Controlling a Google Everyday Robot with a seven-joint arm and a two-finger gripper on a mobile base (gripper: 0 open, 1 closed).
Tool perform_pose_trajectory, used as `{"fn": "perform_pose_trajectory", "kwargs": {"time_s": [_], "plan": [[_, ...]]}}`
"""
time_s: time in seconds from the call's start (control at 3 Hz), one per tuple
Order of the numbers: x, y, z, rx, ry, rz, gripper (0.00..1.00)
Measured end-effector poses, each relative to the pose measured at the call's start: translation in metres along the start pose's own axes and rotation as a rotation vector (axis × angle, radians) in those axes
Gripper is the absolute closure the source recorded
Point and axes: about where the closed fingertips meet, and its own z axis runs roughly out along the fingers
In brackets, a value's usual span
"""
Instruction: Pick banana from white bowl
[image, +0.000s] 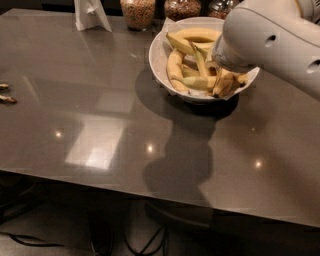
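Several bananas (192, 47) lie in the white bowl (157, 55) at the table's (100, 125) one o'clock. The gripper (225, 67) sits at the bowl's four o'clock, masked by the arm (275, 45); its grasp I cannot tell. This looks like the grasping step. Next comes the closing of the gripper.

Gripper — hidden behind arm (272, 45), over white bowl (154, 56)

The wide white bowl (156, 56), paper-lined, is sitting upright at the far right, holding yellow bananas (174, 66) lying piled and crossed; the gripper (220, 66) is hovering inside its right half
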Motion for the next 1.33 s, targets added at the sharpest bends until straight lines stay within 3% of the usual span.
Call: {"fn": "perform_pose_trajectory", "kwargs": {"time_s": [1.0,1.33], "plan": [[-0.0033,-0.0018,0.0092,-0.003,-0.027,0.018,0.52],[-0.0057,-0.0016,0.0111,-0.007,-0.040,0.022,0.67]]}}
